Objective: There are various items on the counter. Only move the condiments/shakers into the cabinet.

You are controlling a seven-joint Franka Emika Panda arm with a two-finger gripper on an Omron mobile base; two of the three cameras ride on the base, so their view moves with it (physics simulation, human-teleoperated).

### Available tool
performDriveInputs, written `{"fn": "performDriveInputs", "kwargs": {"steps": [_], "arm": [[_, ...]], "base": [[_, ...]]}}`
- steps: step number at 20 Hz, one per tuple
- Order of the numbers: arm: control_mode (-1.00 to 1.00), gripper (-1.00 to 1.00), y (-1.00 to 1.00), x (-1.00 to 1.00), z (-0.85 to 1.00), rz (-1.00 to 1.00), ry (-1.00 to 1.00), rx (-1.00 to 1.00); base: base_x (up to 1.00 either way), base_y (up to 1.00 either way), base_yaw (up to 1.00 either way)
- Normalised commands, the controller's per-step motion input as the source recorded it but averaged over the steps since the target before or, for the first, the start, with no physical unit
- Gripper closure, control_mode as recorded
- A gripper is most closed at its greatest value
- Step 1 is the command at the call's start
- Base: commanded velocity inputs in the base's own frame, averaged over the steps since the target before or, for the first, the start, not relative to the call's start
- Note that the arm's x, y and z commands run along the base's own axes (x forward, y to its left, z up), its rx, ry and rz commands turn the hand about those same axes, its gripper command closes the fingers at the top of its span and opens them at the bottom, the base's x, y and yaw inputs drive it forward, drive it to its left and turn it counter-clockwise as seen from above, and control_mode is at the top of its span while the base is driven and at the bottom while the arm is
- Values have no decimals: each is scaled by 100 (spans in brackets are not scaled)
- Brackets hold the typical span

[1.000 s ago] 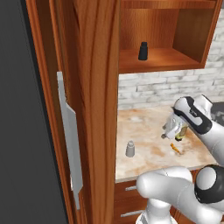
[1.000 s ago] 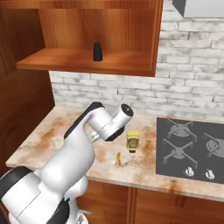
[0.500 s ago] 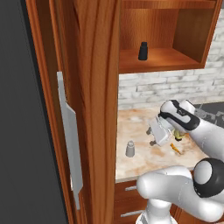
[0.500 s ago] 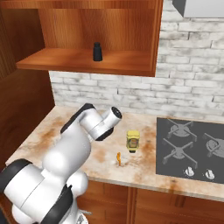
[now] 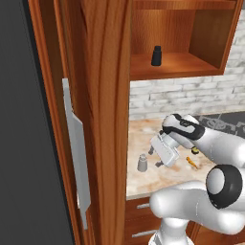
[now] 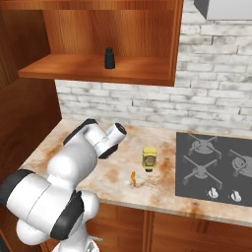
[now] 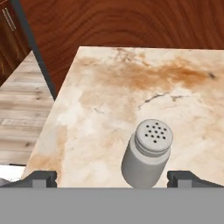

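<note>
I had the end effector point(image 5: 154, 158) released, jaws wide, hovering just beside the grey shaker point(image 7: 146, 154) near the bench's point(image 7: 109, 100) left edge.

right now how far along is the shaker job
Done: the black shaker stands on the cabinet shelf. In hand: nothing held; the open gripper hovers beside the grey shaker, which stands upright on the counter just beyond the fingertips. Left: that grey shaker and the yellow squeeze bottle. The orange stick stays out.
</note>
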Motion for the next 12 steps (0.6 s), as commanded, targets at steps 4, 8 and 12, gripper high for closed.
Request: {"fn": "performDriveInputs", "kwargs": {"steps": [4,8,12], "arm": [[-100,-100,0,2,-5,3,0,0],[-100,-100,0,13,-21,0,4,0],[-100,-100,0,15,-24,0,3,0]], "base": [[0,0,0],[0,0,0],[0,0,0]]}}
